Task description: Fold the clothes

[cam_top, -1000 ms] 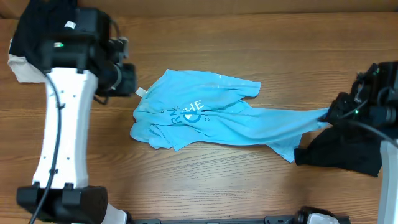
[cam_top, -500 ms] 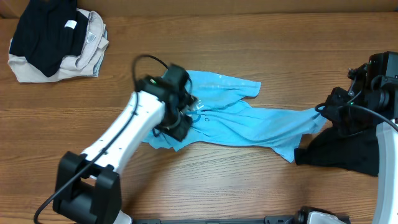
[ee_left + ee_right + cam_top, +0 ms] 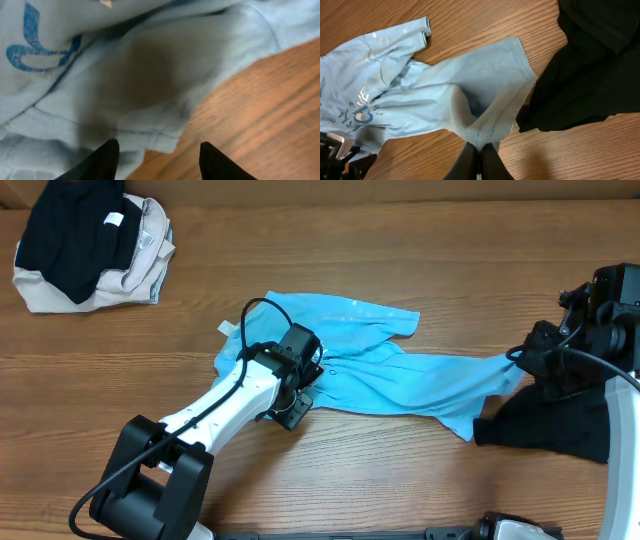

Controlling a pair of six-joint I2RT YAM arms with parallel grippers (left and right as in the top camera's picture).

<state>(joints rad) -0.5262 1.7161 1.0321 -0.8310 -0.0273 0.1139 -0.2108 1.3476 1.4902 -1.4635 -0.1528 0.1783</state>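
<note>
The light blue T-shirt (image 3: 400,380) lies crumpled and stretched across the middle of the table, its lettering partly folded under. My left gripper (image 3: 297,406) hovers low over the shirt's front-left edge. In the left wrist view its jaws (image 3: 159,152) stand open: one fingertip (image 3: 106,159) is over the blue fabric, the other over bare wood, and nothing is held. My right gripper (image 3: 526,361) is shut on a bunched hem of the shirt (image 3: 485,127) at the right end, with the fabric pinched between its fingers (image 3: 481,155).
A black garment (image 3: 555,425) lies crumpled at the right, under and beside my right arm. At the back left corner a black garment (image 3: 75,230) sits on a beige one (image 3: 140,265). Bare wood lies in front of the shirt.
My left arm has swung from the back-left pile to the shirt's front-left edge, and its jaws have opened. My right gripper keeps its grip on the hem.
</note>
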